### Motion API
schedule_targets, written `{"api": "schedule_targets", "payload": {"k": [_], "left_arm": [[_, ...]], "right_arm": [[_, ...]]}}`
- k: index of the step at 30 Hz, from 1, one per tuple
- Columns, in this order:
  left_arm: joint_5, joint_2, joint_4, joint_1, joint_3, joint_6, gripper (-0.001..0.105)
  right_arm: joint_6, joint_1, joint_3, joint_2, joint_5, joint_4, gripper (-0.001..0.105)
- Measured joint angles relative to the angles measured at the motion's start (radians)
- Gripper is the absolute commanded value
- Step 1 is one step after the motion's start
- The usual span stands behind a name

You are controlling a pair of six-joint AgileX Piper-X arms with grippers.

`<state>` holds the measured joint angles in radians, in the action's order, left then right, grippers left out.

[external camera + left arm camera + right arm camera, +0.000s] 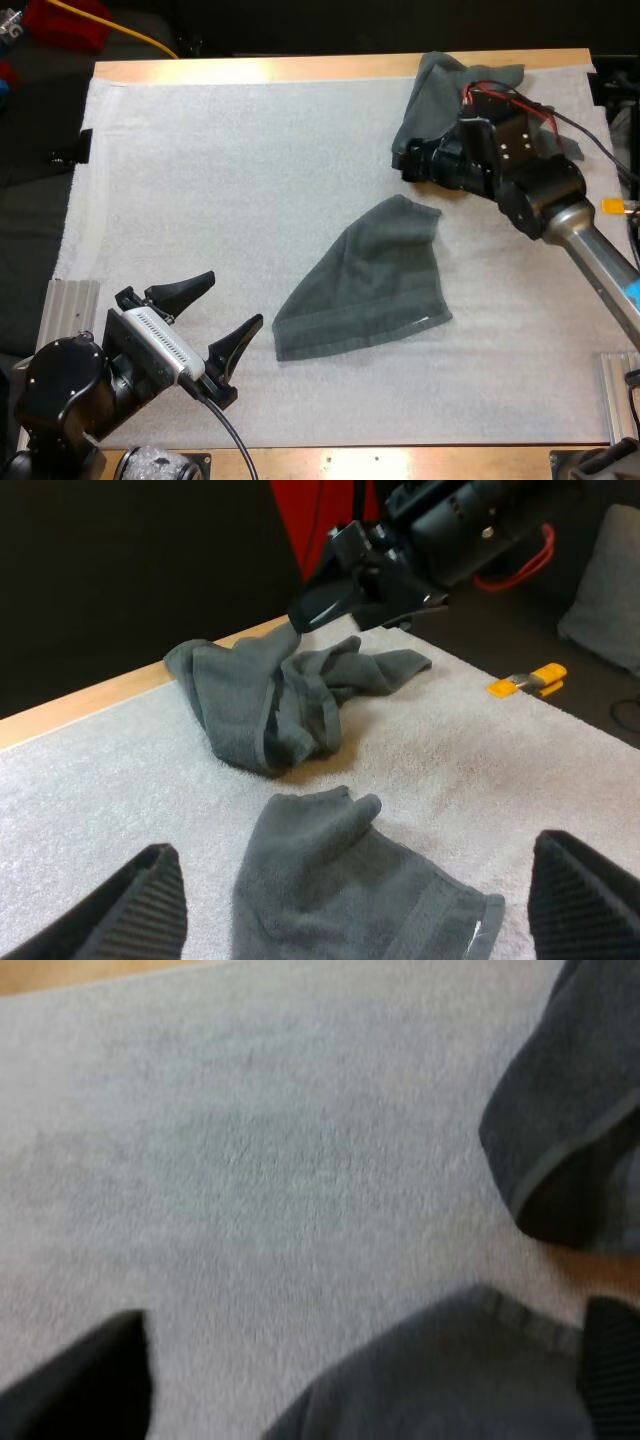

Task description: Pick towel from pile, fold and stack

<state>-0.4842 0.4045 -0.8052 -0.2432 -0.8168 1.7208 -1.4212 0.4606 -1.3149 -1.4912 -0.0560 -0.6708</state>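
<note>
A dark grey-green towel (365, 285) lies loosely spread at the mat's middle, one corner pointing to the far right. A crumpled towel (435, 95) sits at the far right by the table's back edge. My right gripper (405, 162) hovers between the two, its fingers open in the right wrist view (365, 1315), above the spread towel's corner (460, 1380) and beside the crumpled towel (570, 1140). My left gripper (215, 315) stands open at the near left, apart from the spread towel (340, 890). Its wrist view has the crumpled towel (270, 700) under the right gripper (335, 595).
The white mat (220, 170) covers most of the wooden table (250, 70). Metal rails stand at the near left (70, 300) and near right (615, 385) corners. An orange clip (525, 682) lies off the mat's right side.
</note>
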Motion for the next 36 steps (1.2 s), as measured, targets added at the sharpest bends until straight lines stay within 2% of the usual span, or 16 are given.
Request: {"api": "schedule_targets", "payload": {"k": [4,9,20,23,27,36], "left_arm": [[0.0,0.0,0.0,0.0,0.0,0.0,0.068],[0.0,0.0,0.0,0.0,0.0,0.0,0.068],[0.0,0.0,-0.023,0.0,0.0,0.0,0.068],[0.0,0.0,-0.092,0.0,0.0,0.0,0.068],[0.0,0.0,-0.201,0.0,0.0,0.0,0.068],[0.0,0.0,-0.425,0.0,0.0,0.0,0.068]], "right_arm": [[-0.055,0.0,0.0,0.06,0.0,-0.094,0.074],[-0.113,0.0,0.0,0.136,-0.004,-0.256,0.074],[-0.118,0.014,0.006,0.3,-0.029,-0.549,0.074],[-0.11,0.043,0.045,0.355,-0.029,-0.561,0.074],[-0.04,0.094,0.142,0.429,-0.029,-0.558,0.074],[0.102,0.128,0.4,0.495,-0.03,-0.406,0.074]]}}
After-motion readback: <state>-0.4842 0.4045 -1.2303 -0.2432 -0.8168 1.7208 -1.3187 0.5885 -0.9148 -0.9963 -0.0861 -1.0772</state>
